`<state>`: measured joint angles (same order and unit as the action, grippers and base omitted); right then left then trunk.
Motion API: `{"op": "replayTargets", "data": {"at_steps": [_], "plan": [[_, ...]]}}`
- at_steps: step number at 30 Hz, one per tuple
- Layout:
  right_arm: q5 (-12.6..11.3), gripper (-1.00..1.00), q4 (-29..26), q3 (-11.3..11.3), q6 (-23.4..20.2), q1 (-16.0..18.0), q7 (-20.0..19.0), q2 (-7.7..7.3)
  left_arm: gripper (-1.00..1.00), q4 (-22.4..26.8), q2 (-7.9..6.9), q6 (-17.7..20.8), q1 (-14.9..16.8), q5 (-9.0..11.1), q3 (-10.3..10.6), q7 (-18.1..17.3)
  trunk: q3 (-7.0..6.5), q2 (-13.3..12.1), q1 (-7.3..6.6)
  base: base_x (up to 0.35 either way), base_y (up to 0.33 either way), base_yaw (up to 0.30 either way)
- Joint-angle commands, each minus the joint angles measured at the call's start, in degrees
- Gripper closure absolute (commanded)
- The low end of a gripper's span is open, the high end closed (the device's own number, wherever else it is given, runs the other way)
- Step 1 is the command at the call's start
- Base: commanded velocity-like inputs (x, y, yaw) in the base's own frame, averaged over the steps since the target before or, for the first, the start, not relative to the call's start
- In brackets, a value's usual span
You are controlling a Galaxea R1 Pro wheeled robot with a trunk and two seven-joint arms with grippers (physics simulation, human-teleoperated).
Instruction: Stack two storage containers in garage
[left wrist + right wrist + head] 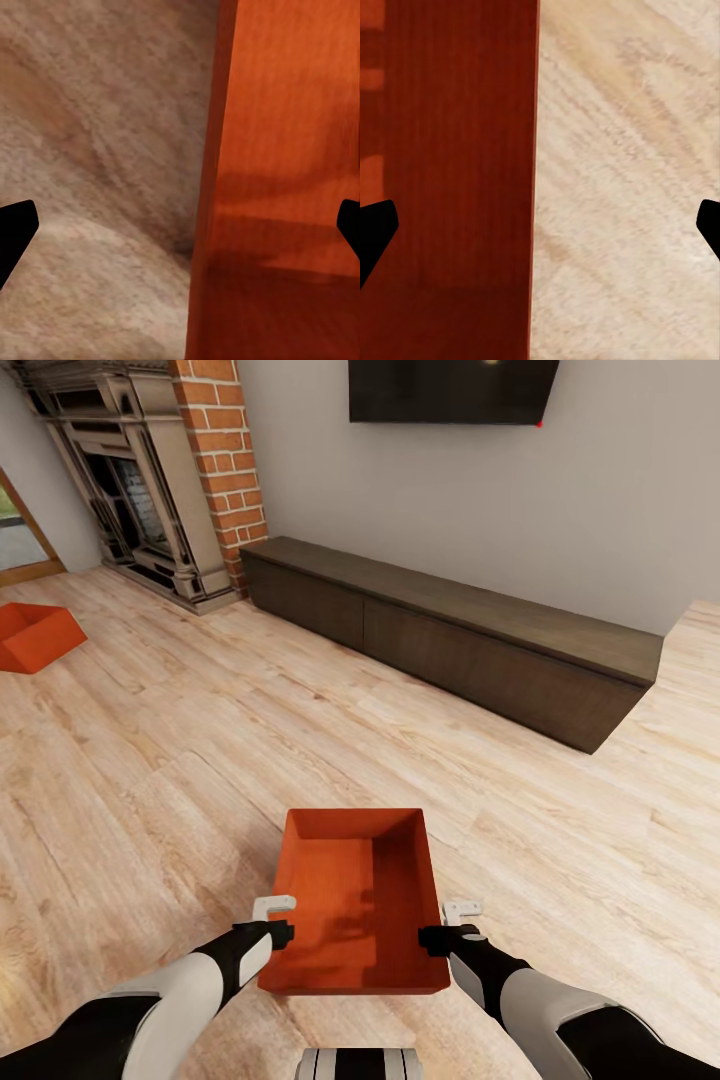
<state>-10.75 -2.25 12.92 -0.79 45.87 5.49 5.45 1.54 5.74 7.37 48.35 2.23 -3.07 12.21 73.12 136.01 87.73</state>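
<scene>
One orange-red storage container (352, 900) sits on the light wood floor of the living room, just in front of me, its open top showing. My left gripper (277, 920) is open astride the container's left wall (217, 187), one finger on each side. My right gripper (456, 923) is open in the same way over the right wall (529, 187). In both wrist views the dark fingertips (16, 229) (375, 229) stand far apart at the frame edges. The second storage container (35, 635) lies on the floor far off to the left.
A long low dark cabinet (450, 630) runs along the grey wall ahead, under a black TV (450, 390). A red-brick fireplace (150, 490) stands at the back left, beside a wood-framed glass door (20, 545). Wood plank floor (200, 760) stretches between me and them.
</scene>
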Motion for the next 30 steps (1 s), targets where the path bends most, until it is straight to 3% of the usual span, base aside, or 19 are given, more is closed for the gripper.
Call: {"op": "replayTargets", "data": {"at_steps": [1,30], "plan": [[-0.52,-1.00,-0.04,0.51,-0.08,0.01,0.22,0.00,-1.00,0.13,0.00,0.28,-0.01,0.23,-0.26,0.18,0.04,0.01,-0.01,0.000,0.000,0.000],[-0.48,-1.00,-0.04,0.52,-0.08,0.01,0.14,0.06,-1.00,0.04,0.00,0.81,-0.01,-0.21,-0.05,0.19,0.04,0.01,-0.01,0.000,0.000,0.000]]}}
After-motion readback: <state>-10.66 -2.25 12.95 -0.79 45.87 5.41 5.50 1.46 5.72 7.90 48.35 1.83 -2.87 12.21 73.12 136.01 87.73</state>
